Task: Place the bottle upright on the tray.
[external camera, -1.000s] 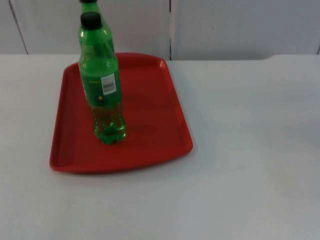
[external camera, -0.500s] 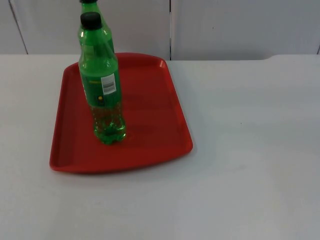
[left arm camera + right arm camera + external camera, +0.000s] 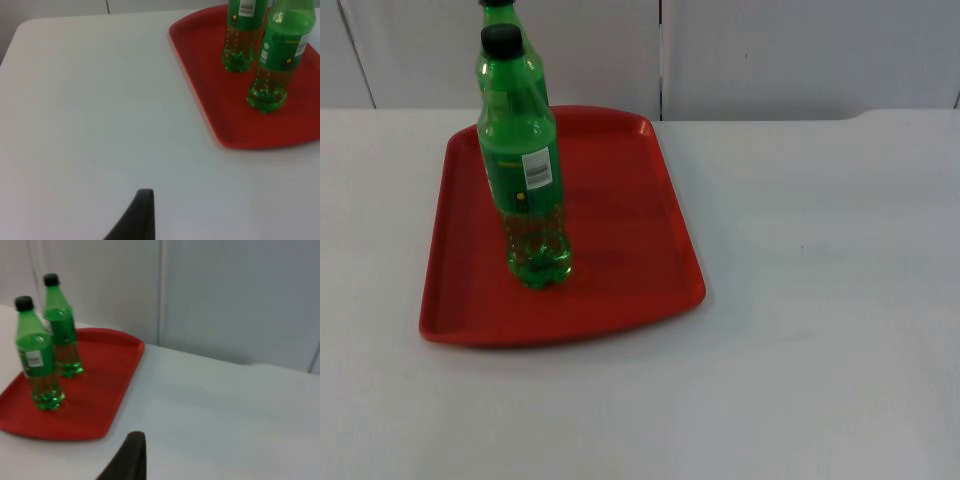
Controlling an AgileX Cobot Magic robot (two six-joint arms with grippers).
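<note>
Top view hides most of rear bottle (image 3: 510, 60) behind front bottle (image 3: 525, 180); you see both green, black-capped, upright on red tray (image 3: 620, 230) on white table (image 3: 820, 300); left wrist view cuts off both bottle tops. Left gripper (image 3: 142, 212) well apart from tray, over bare table; right gripper (image 3: 131, 455) likewise, beside tray's near corner; you cannot tell either gripper's opening, one fingertip each visible.

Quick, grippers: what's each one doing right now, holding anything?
Left gripper: over the bare white table top, away from the red plastic tray; open or closed, or holding anything, cannot be told.
Right gripper: over the table beside the tray; open or closed, or holding anything, cannot be told.
</note>
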